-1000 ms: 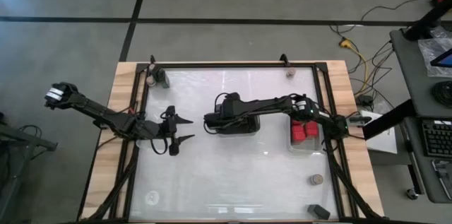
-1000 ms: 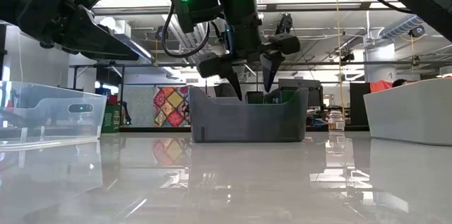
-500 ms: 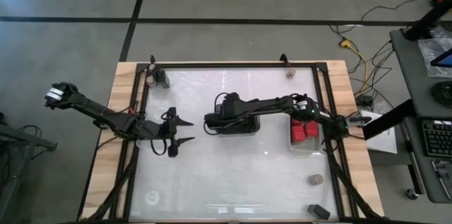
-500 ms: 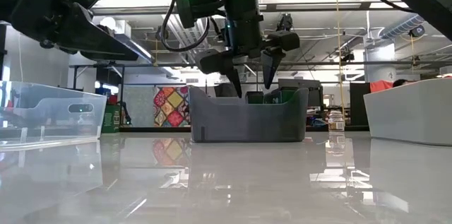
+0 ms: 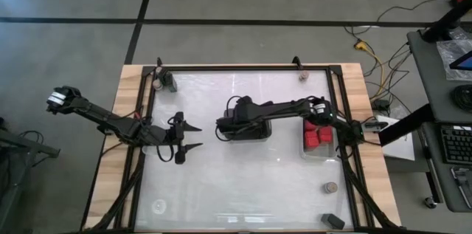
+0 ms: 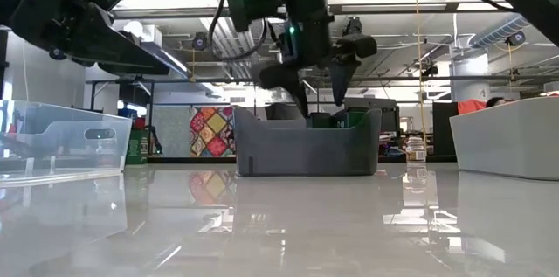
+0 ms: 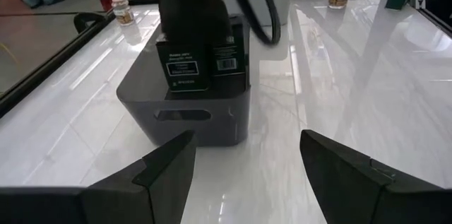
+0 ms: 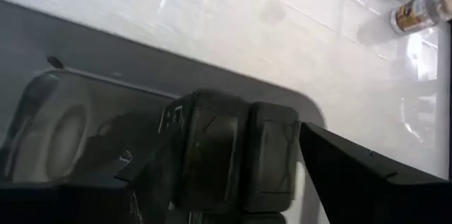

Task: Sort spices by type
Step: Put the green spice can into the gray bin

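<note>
Left gripper: hovers over bare table left of centre, fingers spread apart, nothing between them; this arm waits.

Far-left corner: one dark block and one tan-topped jar stand close together by the table's frame, unsorted.

Grey bin: mid-table; the left wrist view shows two dark grey-black blocks upright in it, side by side and touching, labels facing out.

Right gripper: poised above the grey bin, fingers parted and straddling the blocks' tops from above in the right wrist view; it grips nothing that I can see, so I read it as let go.

Far edge: another tan-topped jar stands alone.

White tray: right of the bin, holding red blocks packed together.

Near-right area: a tan-topped jar alone on the table, and a dark block lying at the front edge.

Handling, blocks: likely light, rigid, flat-sided; best pinched across two opposite flat faces near the top. The smooth label wrap may slip if taken off-centre.

Handling, jars: likely light, hard, round and prone to rolling or tipping; take across the body just under the cap, squarely from above.

Progress: reds look gathered; jars and two dark blocks remain scattered.
</note>
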`<action>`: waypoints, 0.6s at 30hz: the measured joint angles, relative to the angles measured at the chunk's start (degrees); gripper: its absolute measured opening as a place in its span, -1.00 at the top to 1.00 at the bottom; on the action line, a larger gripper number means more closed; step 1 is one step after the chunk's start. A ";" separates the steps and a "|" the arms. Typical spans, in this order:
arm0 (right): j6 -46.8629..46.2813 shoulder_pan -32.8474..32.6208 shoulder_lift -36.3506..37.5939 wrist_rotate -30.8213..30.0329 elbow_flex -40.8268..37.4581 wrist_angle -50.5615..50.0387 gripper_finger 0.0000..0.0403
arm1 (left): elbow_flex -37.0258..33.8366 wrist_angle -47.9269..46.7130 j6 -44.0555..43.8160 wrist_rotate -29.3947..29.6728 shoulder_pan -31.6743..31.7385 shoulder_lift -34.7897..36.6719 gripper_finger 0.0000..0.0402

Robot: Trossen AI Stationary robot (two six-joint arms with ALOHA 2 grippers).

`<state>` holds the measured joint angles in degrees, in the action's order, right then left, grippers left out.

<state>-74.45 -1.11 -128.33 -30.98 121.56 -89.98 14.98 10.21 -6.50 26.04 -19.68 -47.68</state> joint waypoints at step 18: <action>12.83 -12.51 13.61 14.01 0.41 -0.01 -0.40 | -0.02 0.96 -0.02 -0.86 0.00 0.05 -0.19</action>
<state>-61.62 -13.62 -114.71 -16.96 121.97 -89.98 14.96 11.17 -6.52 25.18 -19.68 -47.64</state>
